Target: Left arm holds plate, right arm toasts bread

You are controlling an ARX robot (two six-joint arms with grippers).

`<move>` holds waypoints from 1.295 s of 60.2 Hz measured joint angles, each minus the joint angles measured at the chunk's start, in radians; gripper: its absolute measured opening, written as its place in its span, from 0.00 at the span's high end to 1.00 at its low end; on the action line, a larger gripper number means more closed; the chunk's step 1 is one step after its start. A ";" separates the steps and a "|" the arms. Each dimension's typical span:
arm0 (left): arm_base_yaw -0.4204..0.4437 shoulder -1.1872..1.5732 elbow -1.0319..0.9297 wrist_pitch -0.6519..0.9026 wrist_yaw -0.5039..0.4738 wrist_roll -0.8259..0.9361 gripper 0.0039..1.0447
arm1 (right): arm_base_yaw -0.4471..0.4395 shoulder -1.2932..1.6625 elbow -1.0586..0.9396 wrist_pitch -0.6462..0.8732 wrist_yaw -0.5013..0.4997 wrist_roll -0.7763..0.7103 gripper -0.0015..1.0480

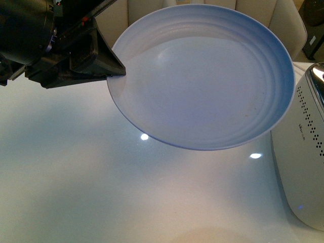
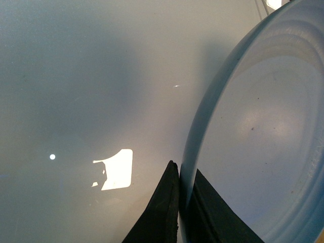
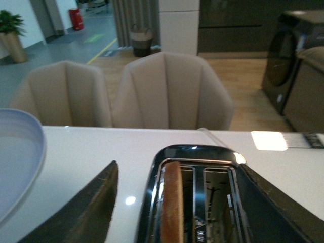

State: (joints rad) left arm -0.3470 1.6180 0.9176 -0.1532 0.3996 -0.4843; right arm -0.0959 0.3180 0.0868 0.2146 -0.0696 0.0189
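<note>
The plate (image 1: 202, 86) is held at 9 o'clock by left jaws, and the bread (image 3: 172, 207) is seen between wide right jaws.

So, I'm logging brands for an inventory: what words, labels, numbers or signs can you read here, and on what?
No text reads clearly in any view.
Small printed mark on the side of the toaster: too blurred to read.
The plate carries no lettering.

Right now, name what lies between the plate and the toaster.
Front view: only bare table. Right wrist view: one of the right gripper's fingers also shows there.
</note>
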 joint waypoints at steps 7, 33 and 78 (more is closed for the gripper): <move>0.000 -0.001 0.000 0.000 0.000 0.000 0.97 | 0.083 -0.036 -0.017 -0.004 0.057 -0.009 0.54; 0.000 -0.001 0.000 0.000 0.001 0.000 0.97 | 0.092 -0.198 -0.060 -0.114 0.070 -0.015 0.98; -0.001 -0.002 0.000 0.000 0.001 0.000 0.97 | 0.094 -0.312 -0.061 -0.212 0.070 -0.016 0.44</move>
State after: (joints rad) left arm -0.3477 1.6157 0.9176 -0.1535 0.4004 -0.4843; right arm -0.0021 0.0063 0.0257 0.0025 0.0002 0.0032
